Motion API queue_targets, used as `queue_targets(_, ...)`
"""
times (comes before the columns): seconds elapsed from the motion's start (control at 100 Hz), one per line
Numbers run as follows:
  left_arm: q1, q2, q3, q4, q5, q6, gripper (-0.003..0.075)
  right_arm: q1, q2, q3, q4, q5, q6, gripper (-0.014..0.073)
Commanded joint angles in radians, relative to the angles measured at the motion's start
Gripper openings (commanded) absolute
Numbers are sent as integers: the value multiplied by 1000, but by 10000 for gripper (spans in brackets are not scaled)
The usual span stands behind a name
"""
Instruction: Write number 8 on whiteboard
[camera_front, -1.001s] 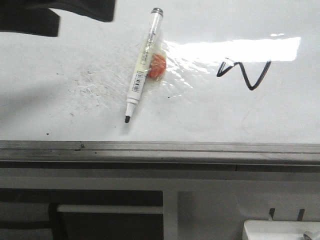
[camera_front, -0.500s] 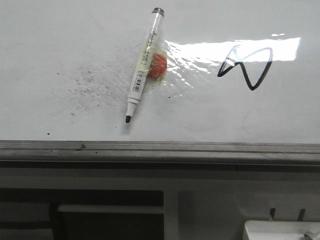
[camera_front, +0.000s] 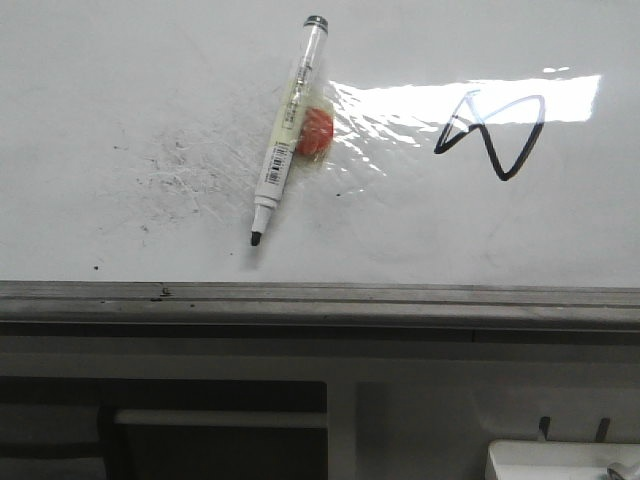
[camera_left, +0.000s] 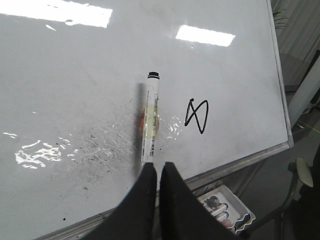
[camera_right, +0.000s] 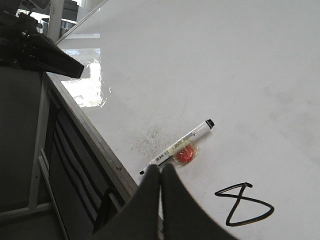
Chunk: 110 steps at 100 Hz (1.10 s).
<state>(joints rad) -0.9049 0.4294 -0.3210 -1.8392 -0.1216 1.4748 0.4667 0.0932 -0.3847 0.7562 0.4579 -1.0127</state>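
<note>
Whiteboard (camera_front: 120, 80): 8 (camera_left: 196, 116) drawn beside uncapped marker (camera_front: 284, 135), lying free. Left claw (camera_left: 157, 172) and right claw (camera_right: 161, 175): pressed together, empty, held clear. Writing judged finished; both are best kept off the wet ink.

Glare washes out number 8 (camera_front: 490, 135) top; marker (camera_left: 150, 131) tip visible.

Bright ceiling-light glare patches (camera_left: 205, 35), white accessory tray (camera_left: 227, 209) holding markers below, grey floor (camera_left: 272, 192), chair edge (camera_left: 303, 172) nearby
</note>
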Motion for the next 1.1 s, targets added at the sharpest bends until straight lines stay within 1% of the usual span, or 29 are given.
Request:
queue_targets(0.0,-9,-6,-19,-6,15,0,-20,-3,10,-23,17,-54,3,-64)
queue_targets(0.05,-4,-23,-12,16,5,0,-20,-3,10,-23,17,-54,3,-63)
queue_targets(0.12,21,-58,9,142,-3,0,-20,-3,10,-23,17,-56,3,-63)
queue_targets(0.15,39,-74,20,228,10,0,-20,-3,10,-23,17,-56,3,-64)
queue_targets(0.2,89,-103,44,417,49,-14,-20,-3,10,-23,17,-56,3,-63)
queue_targets(0.22,104,-117,54,465,64,-32,-20,-3,10,-23,17,-56,3,-63)
queue_targets(0.25,147,-133,68,584,77,-82,-20,-3,10,-23,17,-56,3,-64)
queue_targets(0.29,196,-156,91,712,82,-211,-20,-3,10,-23,17,-56,3,-64)
queue_targets(0.32,250,-171,107,859,84,-329,-20,-3,10,-23,17,-56,3,-63)
queue_targets(0.33,261,-179,116,891,86,-397,-20,-3,10,-23,17,-56,3,-63)
queue_targets(0.34,284,-183,121,958,89,-433,-20,-3,10,-23,17,-56,3,-64)
queue_targets(0.35,295,-191,130,994,94,-509,-20,-3,10,-23,17,-56,3,-64)
queue_targets(0.36,318,-199,139,1068,96,-549,-20,-3,10,-23,17,-56,3,-63)
queue_targets(0.37,330,-203,139,1107,102,-590,-20,-3,10,-23,17,-56,3,-64)
queue_targets(0.38,341,-207,148,1145,106,-673,-20,-3,10,-23,17,-56,3,-63)
queue_targets(0.41,398,-223,164,1330,122,-843,-20,-3,10,-23,17,-56,3,-63)
queue_targets(0.42,409,-232,172,1364,130,-925,-20,-3,10,-23,17,-56,3,-63)
queue_targets(0.44,441,-244,180,1457,141,-1003,-20,-3,10,-23,17,-56,3,-63)
queue_targets(0.45,451,-248,188,1484,144,-1077,-20,-3,10,-23,17,-56,3,-64)
queue_targets(0.46,471,-252,192,1532,147,-1112,-20,-3,10,-23,17,-56,3,-64)
queue_targets(0.47,481,-260,201,1554,152,-1176,-20,-3,10,-23,17,-56,3,-64)
queue_targets(0.49,520,-272,214,1625,156,-1258,-20,-3,10,-23,17,-56,3,-63)
queue_targets(0.53,565,-297,241,1679,160,-1367,-20,-3,10,-23,17,-56,3,-64)
queue_targets(0.56,605,-314,258,1702,160,-1403,-20,-3,10,-23,17,-56,3,-64)
queue_targets(0.65,680,-369,306,1707,160,-1437,-20,-3,10,-23,17,-56,3,-64)
queue_targets(0.75,730,-427,355,1712,169,-1499,-20,-3,10,-23,17,-56,3,-64)
queue_targets(0.84,744,-459,354,1761,261,-1501,-20,-3,10,-23,17,-56,3,-63)
queue_targets(1.001,745,-461,354,1759,420,-1501,-20,-3,10,-23,17,-56,3,-64)
queue_targets(1.091,745,-461,354,1725,422,-1503,-20,-3,10,-23,17,-54,3,-63)
